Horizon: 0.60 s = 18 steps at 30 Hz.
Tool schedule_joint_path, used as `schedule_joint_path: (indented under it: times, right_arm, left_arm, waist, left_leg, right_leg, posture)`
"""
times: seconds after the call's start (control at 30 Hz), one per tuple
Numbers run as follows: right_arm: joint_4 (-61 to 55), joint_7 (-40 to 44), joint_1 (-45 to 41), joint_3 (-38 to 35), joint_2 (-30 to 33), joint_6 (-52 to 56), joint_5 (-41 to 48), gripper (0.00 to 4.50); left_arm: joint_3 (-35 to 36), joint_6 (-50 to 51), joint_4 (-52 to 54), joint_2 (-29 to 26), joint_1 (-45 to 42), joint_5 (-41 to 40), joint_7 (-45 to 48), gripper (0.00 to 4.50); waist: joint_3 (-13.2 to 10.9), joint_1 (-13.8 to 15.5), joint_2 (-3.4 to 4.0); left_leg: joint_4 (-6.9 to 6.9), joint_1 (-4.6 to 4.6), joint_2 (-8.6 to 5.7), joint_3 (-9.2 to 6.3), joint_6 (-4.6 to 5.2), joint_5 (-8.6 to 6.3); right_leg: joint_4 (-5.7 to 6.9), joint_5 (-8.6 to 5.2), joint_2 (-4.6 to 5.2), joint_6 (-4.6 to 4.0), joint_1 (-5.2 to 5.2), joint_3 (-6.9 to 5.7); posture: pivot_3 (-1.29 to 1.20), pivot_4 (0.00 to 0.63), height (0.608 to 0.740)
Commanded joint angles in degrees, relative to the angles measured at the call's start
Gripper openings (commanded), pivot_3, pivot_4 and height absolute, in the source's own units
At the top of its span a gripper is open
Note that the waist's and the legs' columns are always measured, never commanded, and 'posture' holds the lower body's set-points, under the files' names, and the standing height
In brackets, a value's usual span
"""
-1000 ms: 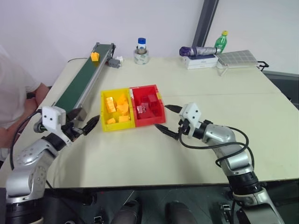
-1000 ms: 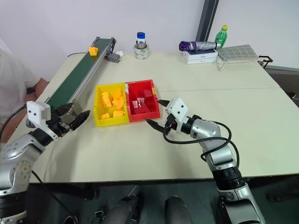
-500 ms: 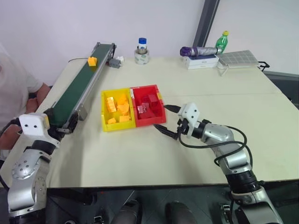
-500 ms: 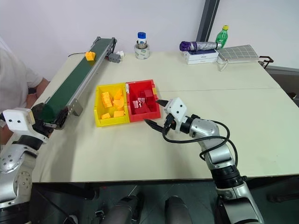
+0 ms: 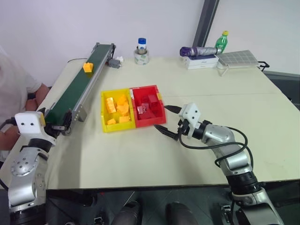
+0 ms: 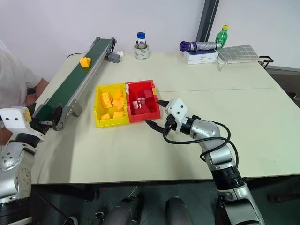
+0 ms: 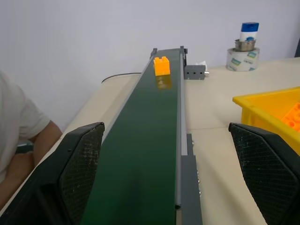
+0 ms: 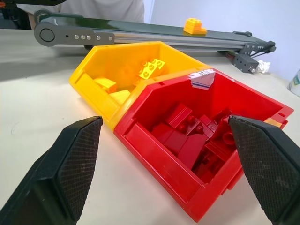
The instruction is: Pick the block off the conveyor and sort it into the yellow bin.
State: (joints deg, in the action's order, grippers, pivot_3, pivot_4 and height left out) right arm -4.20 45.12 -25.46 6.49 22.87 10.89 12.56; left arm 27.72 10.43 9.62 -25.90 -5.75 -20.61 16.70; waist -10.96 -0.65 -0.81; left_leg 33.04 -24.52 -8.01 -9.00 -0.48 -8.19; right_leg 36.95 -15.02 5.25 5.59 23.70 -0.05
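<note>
Left wrist view looks along the long dark green conveyor belt (image 7: 140, 140) with grey metal rails by the table's left edge: the left gripper (image 7: 171, 180) stands spread wide and empty at the belt's near end, while the small yellow-orange studded plastic block (image 7: 161, 65) rides from the far end toward the gripper. Mid-table, the low-walled yellow plastic bin (image 5: 117, 110) of yellow bricks touches its red twin bin (image 5: 148, 106). Just beside the red bin's near right corner, the right gripper (image 5: 168, 119) hovers released, holding nothing.
</note>
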Motion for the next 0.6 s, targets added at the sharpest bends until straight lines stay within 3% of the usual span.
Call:
schedule_joint_path:
  times: [0.03, 0.33, 0.6]
  right_arm:
    - [-1.89, -0.31, -0.2, -0.69, -0.36, -0.59, 0.94, 4.5]
    - [-1.61, -0.29, -0.44, -0.55, -0.29, -0.8, 0.68, 4.5]
    - [-1.65, -0.46, -0.51, -0.24, -0.39, -0.9, 0.36, 4.5]
  left_arm:
    - [0.25, -0.99, 0.83, -0.66, -0.95, 0.15, -0.25, 4.48]
    - [-1.03, -0.65, -2.86, -1.37, -3.87, 2.44, -1.17, 4.48]
    - [-3.59, 3.94, -11.7, -3.11, -12.99, 5.96, -5.48, 4.48]
  waist:
    - [0.0, 0.0, 0.0]
    - [0.0, 0.02, 0.0]
    - [0.0, 0.11, 0.0]
  left_leg:
    - [0.0, 0.0, 0.0, 0.0, 0.0, 0.0]
    - [0.0, 0.0, 0.0, 0.0, 0.0, 0.0]
    - [0.01, 0.0, 0.0, -0.02, 0.0, 0.0]
  right_leg:
    - [0.0, 0.0, 0.0, 0.0, 0.0, 0.0]
    - [0.0, 0.0, 0.0, 0.01, 0.0, -0.01]
    - [0.03, 0.02, -0.01, 0.03, -0.01, -0.06]
  posture:
    - [0.0, 0.15, 0.74]
    - [0.0, 0.15, 0.74]
    - [0.0, 0.15, 0.74]
